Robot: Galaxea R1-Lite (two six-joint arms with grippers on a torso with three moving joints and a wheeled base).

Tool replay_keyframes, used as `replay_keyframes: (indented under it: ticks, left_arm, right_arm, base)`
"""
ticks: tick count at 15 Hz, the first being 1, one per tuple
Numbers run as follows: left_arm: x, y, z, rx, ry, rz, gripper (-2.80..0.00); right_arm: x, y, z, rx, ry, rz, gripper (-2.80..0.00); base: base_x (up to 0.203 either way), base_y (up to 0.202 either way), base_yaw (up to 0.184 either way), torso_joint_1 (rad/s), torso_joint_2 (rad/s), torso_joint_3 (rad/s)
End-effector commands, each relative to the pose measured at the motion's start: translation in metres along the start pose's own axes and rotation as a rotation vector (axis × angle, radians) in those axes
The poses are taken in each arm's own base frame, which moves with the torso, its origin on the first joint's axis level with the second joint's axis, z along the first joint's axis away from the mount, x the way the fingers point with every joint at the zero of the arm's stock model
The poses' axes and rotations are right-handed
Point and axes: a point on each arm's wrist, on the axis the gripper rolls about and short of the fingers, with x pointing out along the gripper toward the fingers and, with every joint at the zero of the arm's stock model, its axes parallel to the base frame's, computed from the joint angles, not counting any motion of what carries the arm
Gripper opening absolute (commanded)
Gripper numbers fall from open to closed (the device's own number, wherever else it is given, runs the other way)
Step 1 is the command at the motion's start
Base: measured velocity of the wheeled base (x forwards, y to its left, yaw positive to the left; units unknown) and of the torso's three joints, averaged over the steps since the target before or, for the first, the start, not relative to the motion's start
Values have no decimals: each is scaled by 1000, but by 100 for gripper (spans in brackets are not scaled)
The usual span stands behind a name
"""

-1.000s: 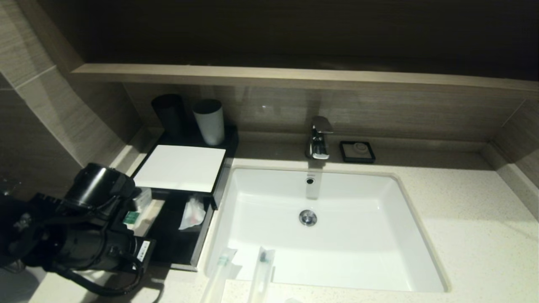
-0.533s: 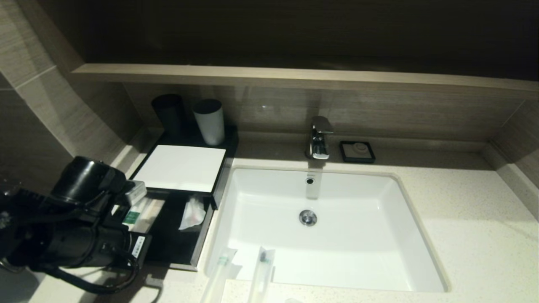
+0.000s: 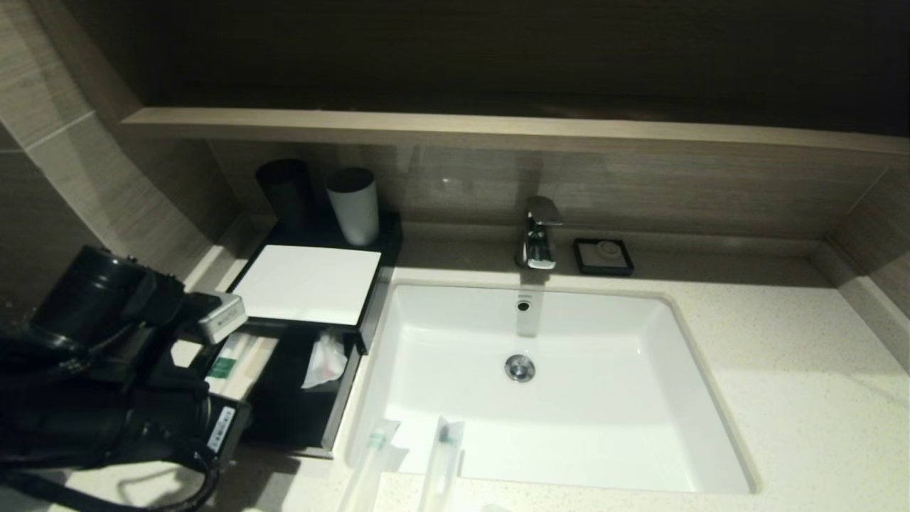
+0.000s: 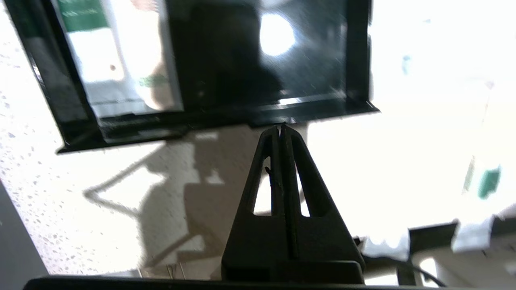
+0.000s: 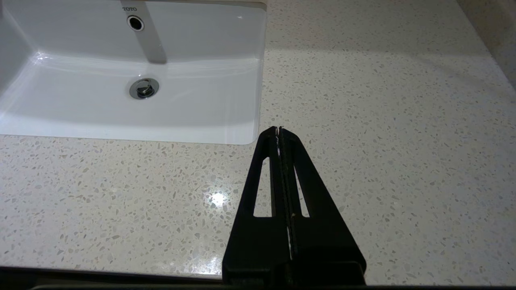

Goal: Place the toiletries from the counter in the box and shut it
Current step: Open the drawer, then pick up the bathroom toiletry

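My left claw [image 4: 281, 128] pressed together, empty, before open box drawer [image 4: 217, 117]. Toothbrush packets [image 3: 441, 455] at 6 o'clock: light, slippery; pinch mid-length.

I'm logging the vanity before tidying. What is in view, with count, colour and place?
packets: two, translucent white, counter front edge, ends over the basin rim
box: one, black with white top, left of basin, drawer open with items inside
cups: two, one black, one white, behind box
tap: one, chrome, behind basin
soap dish: one, black, right of tap
basin: one, white, set in counter
left tool: shut, empty, before the drawer front
right tool: shut, over bare counter right of basin
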Motion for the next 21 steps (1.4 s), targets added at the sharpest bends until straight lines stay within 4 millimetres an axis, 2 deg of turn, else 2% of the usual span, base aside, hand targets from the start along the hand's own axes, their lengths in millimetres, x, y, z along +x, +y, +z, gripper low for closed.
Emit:
replay_keyframes:
  ticks: [1,7,12,18,21]
  left_arm:
    - [-19,-9,-9,36,-14,-42,-280]
    - [-26,-25,-25,87,50,-109,-280]
    - [-19,-37,-32,155,105,-142,-280]
    - [0,-50,-29,172,182,-144,-280]
    - [1,-52,-23,171,177,-143,-280]
  right_arm:
    - [0,0,0,1,-1,0,-280]
    - [0,0,0,1,-1,0,-280]
    - [0,0,0,0,-1,0,-280]
    - [0,0,0,-1,0,0,-280]
    - [0,0,0,0,-1,0,-280]
  base:
    - [0,0,0,0,0,0]
    - [0,0,0,0,0,0]
    - [0,0,0,0,0,0]
    - [0,0,0,0,0,0]
    - [0,0,0,0,0,0]
